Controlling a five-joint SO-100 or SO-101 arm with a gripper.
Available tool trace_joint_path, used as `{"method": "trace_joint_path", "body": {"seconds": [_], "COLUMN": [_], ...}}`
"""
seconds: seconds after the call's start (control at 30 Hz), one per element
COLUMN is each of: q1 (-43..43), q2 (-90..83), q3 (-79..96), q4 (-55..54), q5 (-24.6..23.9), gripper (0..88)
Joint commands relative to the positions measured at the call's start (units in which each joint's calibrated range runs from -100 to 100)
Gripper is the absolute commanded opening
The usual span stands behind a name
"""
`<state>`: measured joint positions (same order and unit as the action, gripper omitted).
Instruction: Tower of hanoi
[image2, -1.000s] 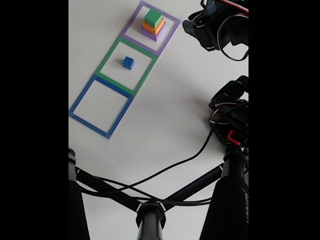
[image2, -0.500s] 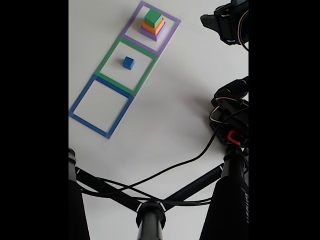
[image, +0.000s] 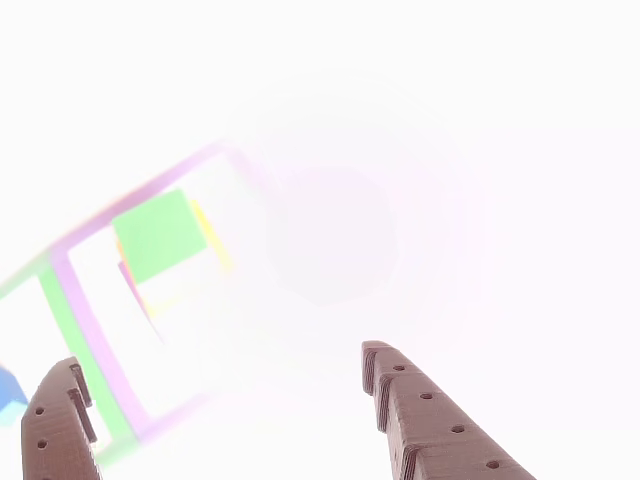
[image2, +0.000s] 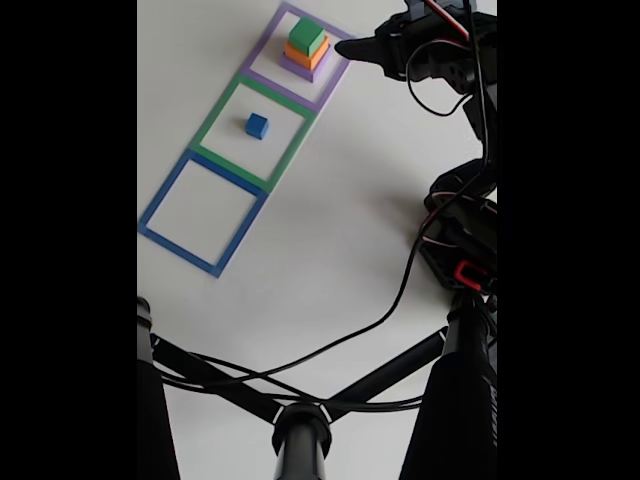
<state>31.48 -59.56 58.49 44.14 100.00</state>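
Gripper (image: 215, 395) of the single robot arm, with two brown, ribbed plastic fingers (image: 430, 415), hangs with its jaws spread wide apart and nothing between them. In the other view, which looks along the fingers and is badly washed out by glare, one finger rises from the lower left corner and the other from the lower middle, with bare white table (image: 480, 150) showing in the gap.

Just ahead of the fingertips sits the stack of plain matte blocks. A green block (image: 155, 235) lies on top, with an orange-yellow block (image2: 305, 56) under it and the largest, purple block (image2: 297, 70) at the base; in the glare only slivers of the lower two show. The stack stands inside a flat purple square outline (image2: 330, 85) taped or printed on the table.

In the fixed view the gripper (image2: 350, 48) points at the stack from the right, near it but not touching. The wide opening probably suits a grasp on the green block, the next piece free to move.

Farther from the gripper, in the neighbouring flat green square outline (image2: 225, 108), a small blue cube (image2: 257, 125) sits alone; it peeks in at the lower left edge of the other view. It appears to be parked there so the larger blocks can be shifted. Farthest away is a flat blue square outline (image2: 160, 195), with nothing inside. Black tripod legs (image2: 215, 375) and a loose black cable (image2: 340, 335) cross the foreground.
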Motion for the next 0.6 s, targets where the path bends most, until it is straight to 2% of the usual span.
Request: {"method": "trace_joint_path", "body": {"seconds": [0.0,0.23,0.57], "q1": [-0.41,-2.24,-4.92], "q2": [0.42,8.41,23.83], "q3": [5.61,16.7,21.79], "q4": [-12.56,-37.42,-62.6], "q5": [0.0,0.0,0.0], "gripper": [32.9,34.7,36.3]}}
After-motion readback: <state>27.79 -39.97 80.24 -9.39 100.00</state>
